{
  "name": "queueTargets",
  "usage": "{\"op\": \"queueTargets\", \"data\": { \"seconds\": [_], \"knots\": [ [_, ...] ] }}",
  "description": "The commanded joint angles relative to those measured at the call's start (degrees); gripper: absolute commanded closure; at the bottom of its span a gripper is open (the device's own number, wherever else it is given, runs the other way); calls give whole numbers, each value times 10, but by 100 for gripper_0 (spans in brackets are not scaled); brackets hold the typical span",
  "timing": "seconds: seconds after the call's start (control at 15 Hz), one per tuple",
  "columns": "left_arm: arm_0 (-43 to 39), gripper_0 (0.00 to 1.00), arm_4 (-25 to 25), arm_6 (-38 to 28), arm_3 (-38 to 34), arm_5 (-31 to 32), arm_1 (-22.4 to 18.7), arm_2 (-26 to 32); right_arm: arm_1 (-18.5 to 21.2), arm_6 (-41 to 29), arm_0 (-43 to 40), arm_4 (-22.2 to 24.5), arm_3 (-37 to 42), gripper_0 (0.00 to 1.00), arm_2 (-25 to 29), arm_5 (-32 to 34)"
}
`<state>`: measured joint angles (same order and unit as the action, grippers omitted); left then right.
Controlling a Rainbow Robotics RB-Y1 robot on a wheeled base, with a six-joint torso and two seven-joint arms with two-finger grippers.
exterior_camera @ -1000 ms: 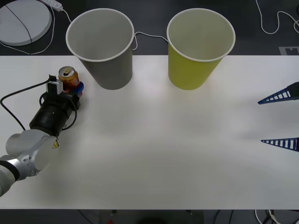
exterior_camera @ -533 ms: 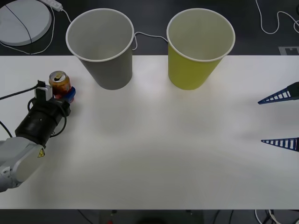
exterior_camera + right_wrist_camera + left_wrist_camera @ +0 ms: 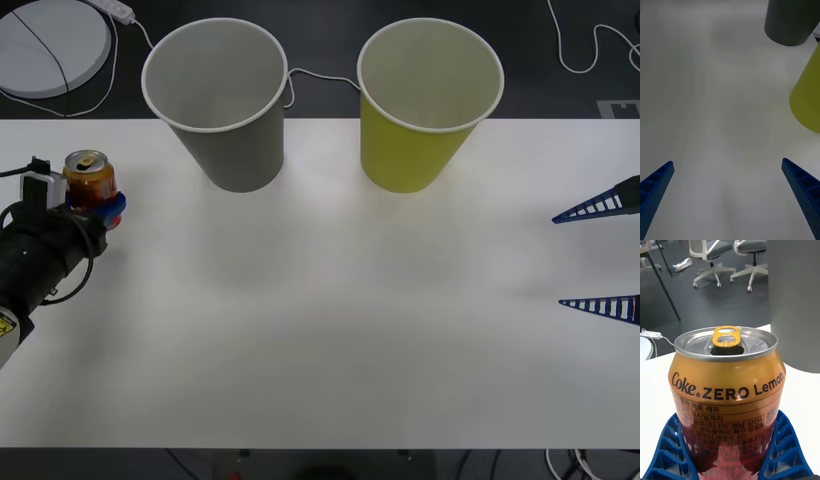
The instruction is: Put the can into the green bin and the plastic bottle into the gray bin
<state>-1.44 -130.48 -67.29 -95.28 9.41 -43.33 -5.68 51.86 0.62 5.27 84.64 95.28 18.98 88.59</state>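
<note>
The can (image 3: pixel 88 180) is upright in the air over the table's far left, held between the blue fingers (image 3: pixel 112 207) of my left gripper (image 3: pixel 92 203), which is shut on it. From the left wrist the can (image 3: pixel 727 397) looms large, orange-gold at the top and red lower down, with the ribbed fingers (image 3: pixel 668 450) pressed against both sides. The gray bin (image 3: pixel 220 100) stands at the back left of centre, the green bin (image 3: pixel 425 105) to its right. My right gripper (image 3: pixel 605 255) hovers open at the table's right edge, holding nothing. The plastic bottle is out of view.
A round white disc (image 3: pixel 48 45) and cables lie on the dark floor behind the table (image 3: pixel 330 330). Office chairs (image 3: pixel 715 257) stand in the room beyond. The right wrist view has both bins, gray (image 3: pixel 790 22) and green (image 3: pixel 808 101), ahead of its open fingers.
My left arm has carried the can leftward across the table, from beside the gray bin towards the far left edge. The right gripper has stayed still.
</note>
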Motion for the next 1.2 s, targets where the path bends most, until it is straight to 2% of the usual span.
{"op": "queueTargets", "data": {
  "seconds": [0.07, 0.53, 0.67, 0.8, 1.2],
  "knots": [
    [-14, 100, 8, 25, -45, 76, 0, 39, 0, 0, 0, 0, 0, 0, 0, 0],
    [-26, 100, 46, 41, -189, 368, 0, 162, 0, 0, 0, 0, 0, 0, 0, 0],
    [-21, 100, 58, 48, -218, 432, 0, 183, 0, 0, 0, 0, 0, 0, 0, 0],
    [-15, 100, 66, 54, -243, 482, -3, 192, 0, 0, 0, 0, 0, 0, 0, 0],
    [60, 100, 90, 48, -290, 644, -60, 192, 0, 0, 0, 0, 0, 0, 0, 0]
  ]
}}
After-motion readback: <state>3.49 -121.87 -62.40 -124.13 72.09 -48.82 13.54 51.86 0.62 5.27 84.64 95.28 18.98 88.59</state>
